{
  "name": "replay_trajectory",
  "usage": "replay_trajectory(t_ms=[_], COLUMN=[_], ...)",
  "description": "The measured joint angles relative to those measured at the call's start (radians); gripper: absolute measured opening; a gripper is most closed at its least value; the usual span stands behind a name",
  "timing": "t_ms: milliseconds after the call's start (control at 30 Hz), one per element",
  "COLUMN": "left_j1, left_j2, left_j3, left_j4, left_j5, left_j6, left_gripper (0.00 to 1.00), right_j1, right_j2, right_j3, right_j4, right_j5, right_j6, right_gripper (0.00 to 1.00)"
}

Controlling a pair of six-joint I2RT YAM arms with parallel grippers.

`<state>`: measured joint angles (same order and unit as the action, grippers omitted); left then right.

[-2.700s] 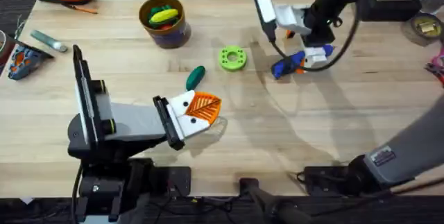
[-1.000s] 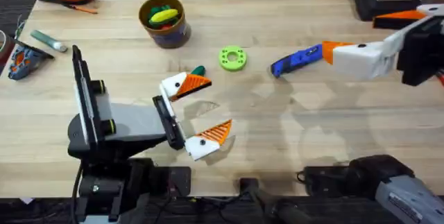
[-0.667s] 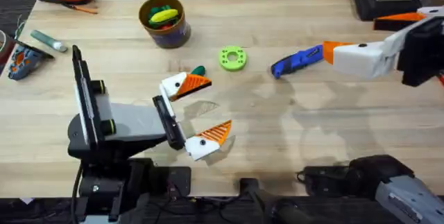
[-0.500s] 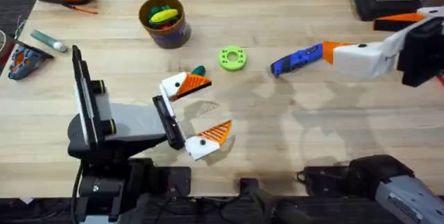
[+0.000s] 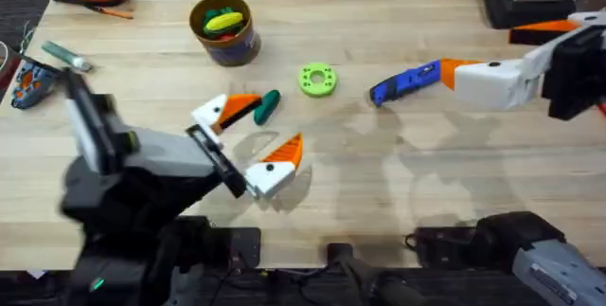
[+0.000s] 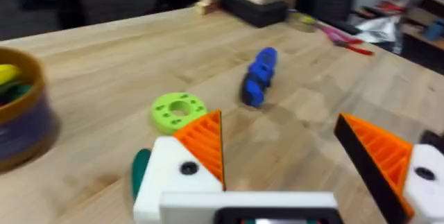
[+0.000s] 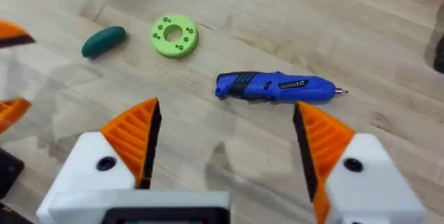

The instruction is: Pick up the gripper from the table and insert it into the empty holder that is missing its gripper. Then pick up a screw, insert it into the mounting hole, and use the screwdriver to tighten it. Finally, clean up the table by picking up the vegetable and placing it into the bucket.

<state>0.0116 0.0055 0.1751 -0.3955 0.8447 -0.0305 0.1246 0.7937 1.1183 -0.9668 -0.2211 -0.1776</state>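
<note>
The small dark green oblong toy vegetable (image 5: 268, 104) is seen beside the spread left gripper (image 5: 248, 135), not yet placed in the purple-brown yellow-rimmed bucket (image 5: 224, 33); the right gripper (image 7: 225, 156) is also spread.

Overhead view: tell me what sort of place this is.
Probably a robotics lab or workshop bench. A wooden table holds a blue screwdriver, a green ring and a bucket of toy food, with two robot arms' open pincers, left and right, over it.

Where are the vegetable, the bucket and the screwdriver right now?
vegetable (image 5: 268, 105): overhead view, middle of its dark green body.
bucket (image 5: 230, 50): overhead view, purple-brown front wall.
screwdriver (image 7: 274, 87): right wrist view, middle of its blue barrel.
</note>
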Motion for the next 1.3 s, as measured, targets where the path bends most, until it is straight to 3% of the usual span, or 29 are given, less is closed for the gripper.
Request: replay_trajectory(t_ms=[200, 333, 667, 833, 1133, 1200, 1300], left_j1=[0.000, 0.000, 0.000, 0.000, -0.004, -0.020, -0.083], left_j2=[0.010, 0.090, 0.531, 0.724, 0.928, 0.968, 1.042], left_j3=[0.285, 0.469, 0.837, 0.884, 0.884, 0.885, 0.898], left_j4=[-0.306, -0.466, -0.801, -0.834, -0.843, -0.843, -0.841], left_j5=[-0.137, -0.201, -0.297, -0.308, -0.333, -0.371, -0.447], left_j6=[0.030, 0.064, 0.145, 0.148, 0.119, 0.109, 0.101], left_gripper=[0.986, 0.986, 0.986, 0.986, 0.986, 0.986, 0.986], right_j1=[0.000, 0.000, 0.000, 0.000, 0.000, 0.000, 0.000], right_j2=[0.000, 0.000, 0.000, 0.000, 0.000, 0.000, 0.000], right_j3=[0.000, 0.000, 0.000, 0.000, 0.000, 0.000, 0.000], right_j4=[-0.001, -0.001, -0.001, -0.001, -0.001, -0.001, -0.001], right_j5=[0.000, 0.000, 0.000, 0.000, 0.000, 0.000, 0.000], right_j6=[0.003, 0.003, 0.003, 0.003, 0.003, 0.003, 0.003], right_gripper=[0.992, 0.994, 0.994, 0.994, 0.994, 0.994, 0.994])
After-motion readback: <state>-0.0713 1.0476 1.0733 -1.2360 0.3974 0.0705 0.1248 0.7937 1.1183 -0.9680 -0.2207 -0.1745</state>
